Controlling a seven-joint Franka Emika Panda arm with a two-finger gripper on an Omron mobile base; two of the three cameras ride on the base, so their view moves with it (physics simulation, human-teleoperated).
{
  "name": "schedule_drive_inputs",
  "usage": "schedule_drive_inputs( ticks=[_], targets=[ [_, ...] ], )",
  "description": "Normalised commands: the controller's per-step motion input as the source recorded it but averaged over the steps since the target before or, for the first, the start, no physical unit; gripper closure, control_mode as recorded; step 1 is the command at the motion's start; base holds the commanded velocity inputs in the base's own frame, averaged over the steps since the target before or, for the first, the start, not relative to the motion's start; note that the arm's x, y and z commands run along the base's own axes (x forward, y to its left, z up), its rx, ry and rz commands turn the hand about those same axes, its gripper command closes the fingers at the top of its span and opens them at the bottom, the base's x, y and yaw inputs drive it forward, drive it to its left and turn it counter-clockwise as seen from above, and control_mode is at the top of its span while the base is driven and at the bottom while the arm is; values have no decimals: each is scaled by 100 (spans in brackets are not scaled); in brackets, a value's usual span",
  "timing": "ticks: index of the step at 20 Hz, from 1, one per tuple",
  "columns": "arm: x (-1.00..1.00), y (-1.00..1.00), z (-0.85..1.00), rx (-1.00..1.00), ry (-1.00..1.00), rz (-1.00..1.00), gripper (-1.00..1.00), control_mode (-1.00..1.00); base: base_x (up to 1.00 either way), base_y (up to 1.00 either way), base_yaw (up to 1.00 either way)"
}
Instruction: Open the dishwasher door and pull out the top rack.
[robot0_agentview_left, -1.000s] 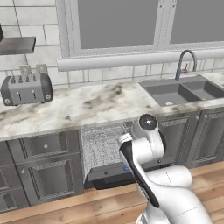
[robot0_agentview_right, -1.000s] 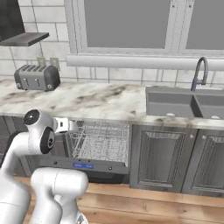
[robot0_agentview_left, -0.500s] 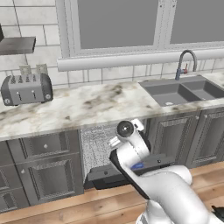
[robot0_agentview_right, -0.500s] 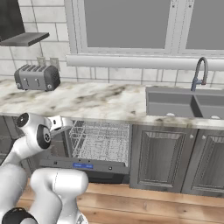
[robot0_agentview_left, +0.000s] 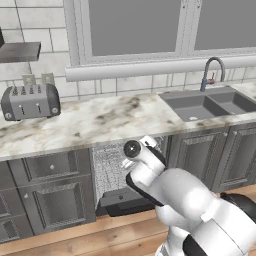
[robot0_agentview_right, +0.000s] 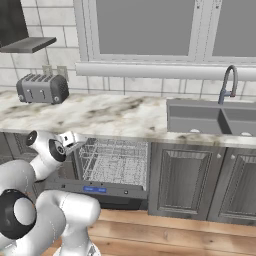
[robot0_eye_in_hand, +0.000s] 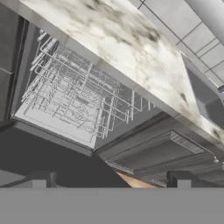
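Below the marbled stone surface (robot0_agentview_right: 115, 112), the flat dark grey-black dishwasher door (robot0_agentview_right: 100, 192) hung folded down and open, its top edge strip with small blue lights facing out toward the robot. Behind it, in the open cavity, sat the light grey-white wire top rack (robot0_agentview_right: 114, 161); from the right base view it looked still pushed in, not drawn forward over the door. In the hand view the same wire basket (robot0_eye_in_hand: 70, 103) lay above the dark door panel (robot0_eye_in_hand: 43, 157), under the stone edge.

The end effector (robot0_eye_in_hand: 109, 179) showed its two dark fingertips (robot0_eye_in_hand: 39, 178) set wide apart, with nothing between them, short of the rack and not touching it. In the right base view the white hand (robot0_agentview_right: 70, 140) sat just left of the rack's near corner.

A silver four-slot toaster (robot0_agentview_right: 42, 88) stood on the surface to the left, and a dark grey double sink (robot0_agentview_right: 212, 117) with a curved tap (robot0_agentview_right: 227, 82) lay to the right. Grey raised-panel cabinet doors (robot0_agentview_right: 182, 180) flanked the dishwasher.
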Motion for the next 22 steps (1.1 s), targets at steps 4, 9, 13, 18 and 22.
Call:
schedule_drive_inputs(
  ticks=[4,9,13,18,22],
  targets=[
    [19,0,-22,-8,7,1,-100,-100,0,0,0],
    [23,0,-32,-9,1,3,-100,-100,0,0,0],
    [17,0,-44,-9,0,9,-100,-100,0,0,0],
    [21,0,-27,-6,0,9,-100,-100,0,0,0],
    [27,0,-14,-1,0,7,-100,-100,0,0,0]
  ],
)
